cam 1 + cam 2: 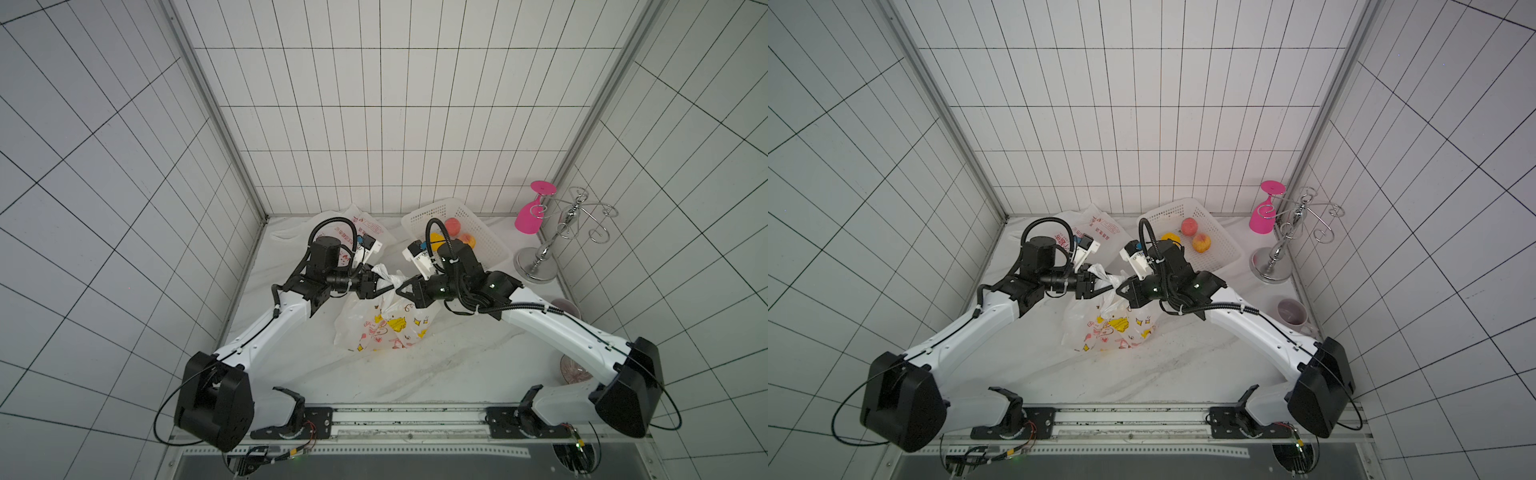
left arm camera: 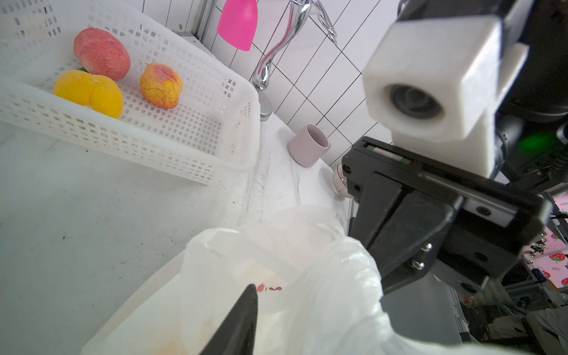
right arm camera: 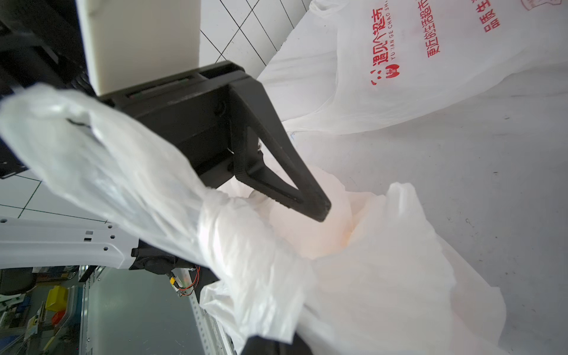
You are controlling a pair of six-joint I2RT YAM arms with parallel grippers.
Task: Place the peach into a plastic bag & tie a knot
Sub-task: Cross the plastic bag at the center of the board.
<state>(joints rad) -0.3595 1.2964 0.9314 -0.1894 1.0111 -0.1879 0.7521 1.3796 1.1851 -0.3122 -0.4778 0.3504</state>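
The printed plastic bag [image 1: 382, 328] [image 1: 1108, 328] lies mid-table between both arms, its top twisted into a strand. A round orange-tinted shape, the peach [image 3: 307, 236], shows faintly through the plastic. My right gripper [image 1: 400, 288] [image 1: 1120, 288] is shut on that strand; in the left wrist view its black fingers [image 2: 387, 233] press together on the gathered plastic [image 2: 338, 276]. My left gripper [image 1: 384, 286] [image 1: 1100, 284] faces it, open. One left finger [image 3: 316, 206] stands clear of the strand [image 3: 153, 190], and the other is hidden behind the plastic.
A white basket [image 1: 457, 212] at the back right holds a pink peach [image 1: 1189, 226], an orange one [image 1: 1201, 243] and a yellow fruit [image 1: 1170, 237]. Another bag with red print [image 1: 368, 226] lies at the back. A chrome rack [image 1: 540, 257] carries a pink glass [image 1: 528, 216]. A mug [image 1: 1292, 311] stands near the right wall.
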